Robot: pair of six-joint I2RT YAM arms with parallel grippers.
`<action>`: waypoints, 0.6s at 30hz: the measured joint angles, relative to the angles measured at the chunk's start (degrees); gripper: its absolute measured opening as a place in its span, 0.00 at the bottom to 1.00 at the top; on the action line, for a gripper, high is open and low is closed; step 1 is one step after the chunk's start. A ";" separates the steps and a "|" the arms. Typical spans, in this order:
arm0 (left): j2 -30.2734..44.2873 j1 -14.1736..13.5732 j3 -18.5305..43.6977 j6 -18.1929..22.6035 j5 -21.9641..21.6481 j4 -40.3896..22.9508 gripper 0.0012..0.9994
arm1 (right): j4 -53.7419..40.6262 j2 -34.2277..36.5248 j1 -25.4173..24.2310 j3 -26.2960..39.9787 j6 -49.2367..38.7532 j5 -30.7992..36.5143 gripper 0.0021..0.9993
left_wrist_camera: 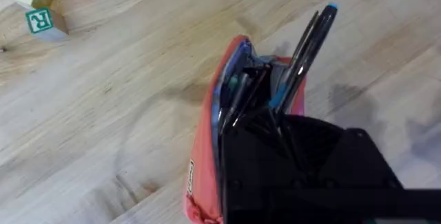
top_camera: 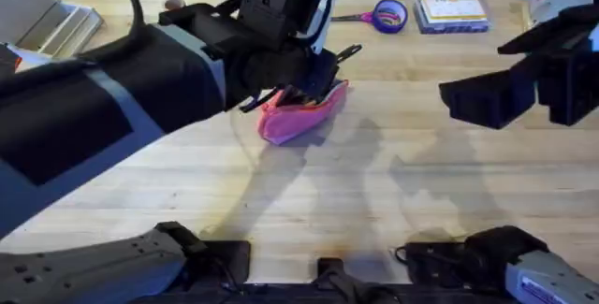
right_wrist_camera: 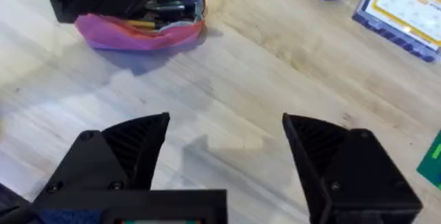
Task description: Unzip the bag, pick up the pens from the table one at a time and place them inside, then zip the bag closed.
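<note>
My left gripper [left_wrist_camera: 275,124] pinches the dark pen [left_wrist_camera: 306,45], its tip inside the open pink bag [top_camera: 299,117] mid-table; my right gripper [right_wrist_camera: 224,148] hovers spread, empty. Released now, the steeply tilted pen could tip out over the soft rim.

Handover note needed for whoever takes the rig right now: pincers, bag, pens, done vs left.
Left pincer: at the open mouth of the bag, shut on a dark pen with a blue tip that is partly inside and sticks out at an angle.
Right pincer: open, empty, hovering above the table to the right of the bag.
Bag: unzipped, lying mid-table. An orange-yellow pen shows inside it.
Done: unzip; at least one pen in.
Left: let the dark pen drop fully in, withdraw, zip the bag closed.
Nearby: purple-handled scissors at the far edge, not part of the job.
</note>
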 joint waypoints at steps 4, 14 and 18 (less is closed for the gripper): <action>1.24 0.00 -0.20 0.33 0.00 0.35 0.04 | 0.11 0.94 0.00 0.00 0.00 0.00 1.00; 6.77 0.00 -0.42 0.59 -1.27 -2.90 0.04 | 0.09 1.95 0.00 -0.09 0.00 0.00 1.00; 7.19 0.00 -0.59 0.72 -3.11 -5.81 0.04 | 0.11 1.95 0.00 -0.11 0.00 0.00 1.00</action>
